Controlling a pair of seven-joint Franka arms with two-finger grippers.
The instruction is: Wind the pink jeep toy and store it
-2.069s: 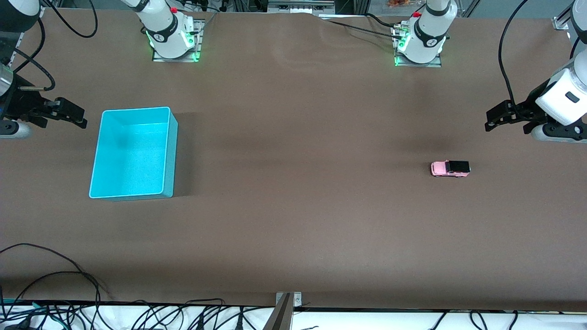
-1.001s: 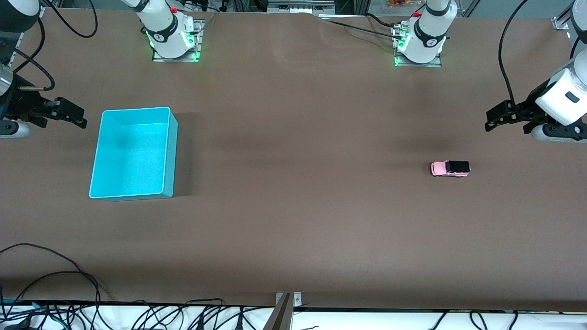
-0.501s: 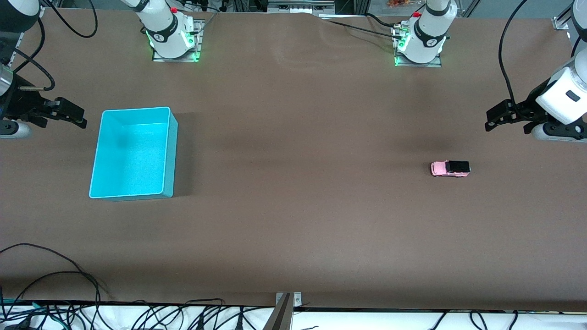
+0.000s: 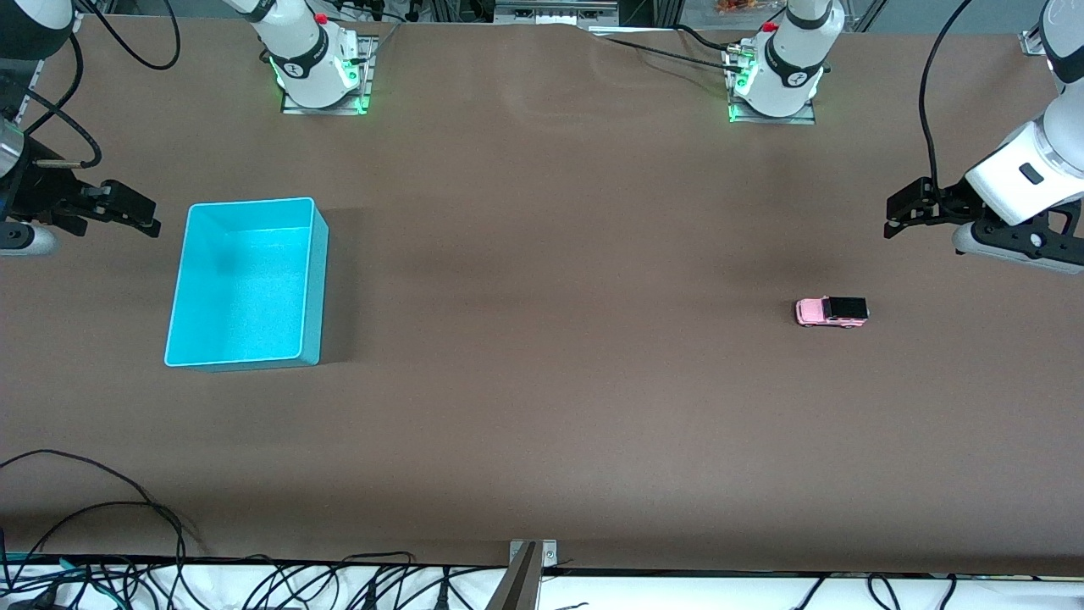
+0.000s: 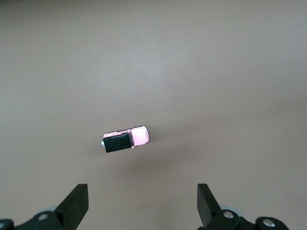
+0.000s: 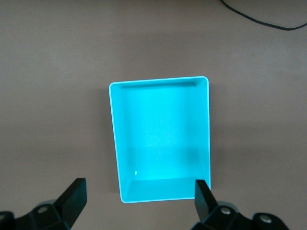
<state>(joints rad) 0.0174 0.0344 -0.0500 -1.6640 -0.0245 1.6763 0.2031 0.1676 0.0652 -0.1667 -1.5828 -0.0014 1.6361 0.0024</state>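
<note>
Pink jeep toy (image 4: 832,312) (image 5: 125,139) on its wheels on the brown surface (image 4: 550,339), toward the left arm's end, untouched and standing alone. Black roof section at the end nearer the left arm's edge of the surface, pink hood toward the middle.

Turquoise bin (image 4: 246,284) (image 6: 160,139) toward the right arm's end, well apart from the toy, upright, nothing visible inside.

Left pincer (image 4: 899,216) (image 5: 143,206) up in the air over bare surface near the left arm's end, fingers spread wide, gripping nothing. In the left wrist view, toy seen between the two black fingertips (image 5: 76,201) but clearly lower, on the surface, not touched.

Right pincer (image 4: 135,212) (image 6: 139,201) up over the surface just beside the bin, at the right arm's end, fingers likewise wide apart and holding nothing. In the right wrist view, bin seen from above between the fingertips (image 6: 74,194), no contact.

Black cables (image 4: 102,525) along the surface edge nearest the front camera.
</note>
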